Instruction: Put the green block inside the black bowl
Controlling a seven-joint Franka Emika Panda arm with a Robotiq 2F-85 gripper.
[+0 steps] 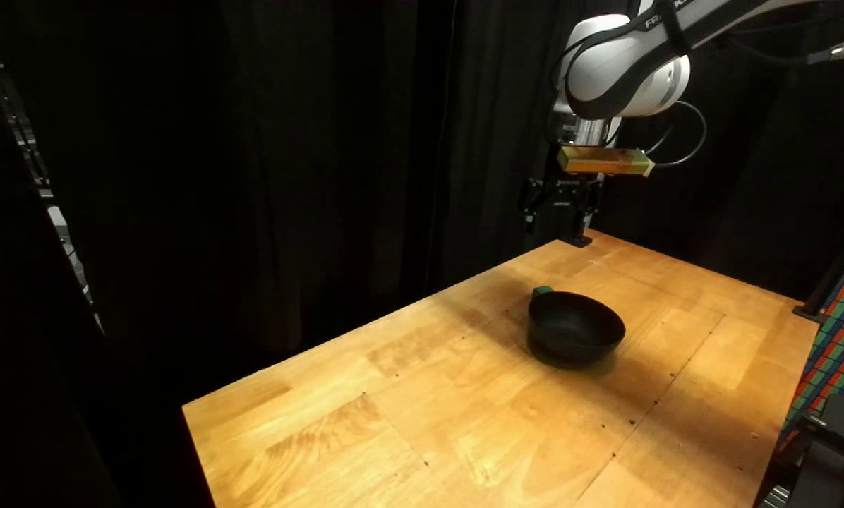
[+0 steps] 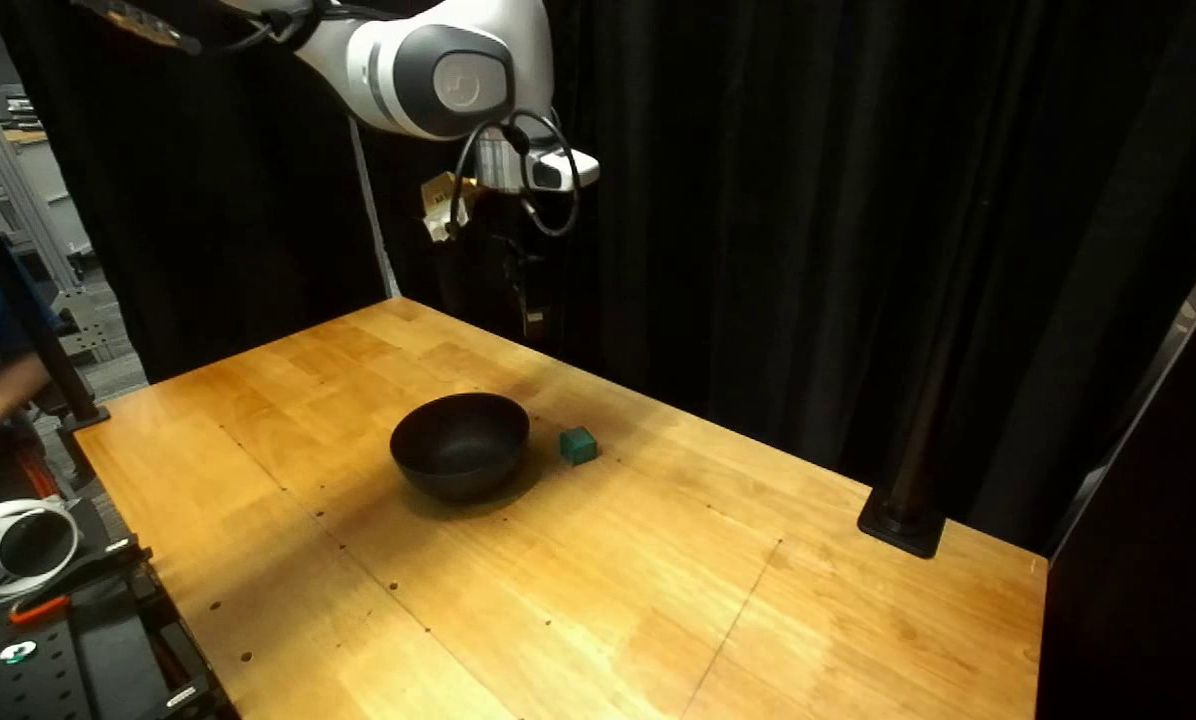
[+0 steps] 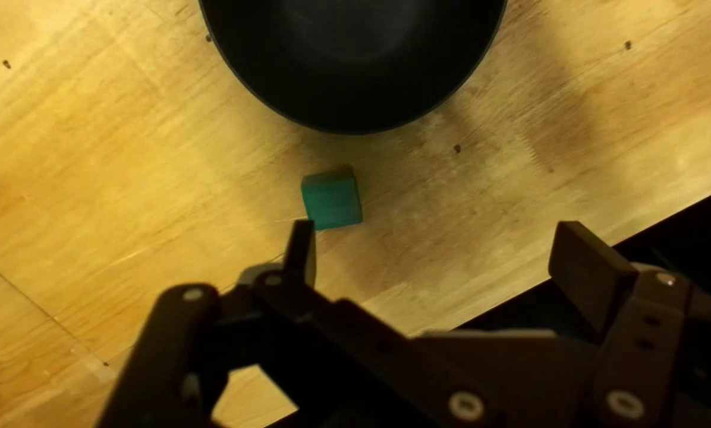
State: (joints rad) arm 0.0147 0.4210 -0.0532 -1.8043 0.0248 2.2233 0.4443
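On one table [image 2: 578,570], one bowl [image 2: 461,450], one block [image 3: 333,203], two raised fingers [image 3: 588,276] wide apart, empty

Ahead of the gripper [image 3: 434,241], the bowl [image 3: 355,71] overruns the wrist view. In an exterior view, it partly hides the block [image 1: 541,290].

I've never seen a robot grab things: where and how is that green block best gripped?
Probably from straight above, by the two opposite sides not facing the black bowl: the green block looks cubic and sits flat on the table, near that bowl but apart.
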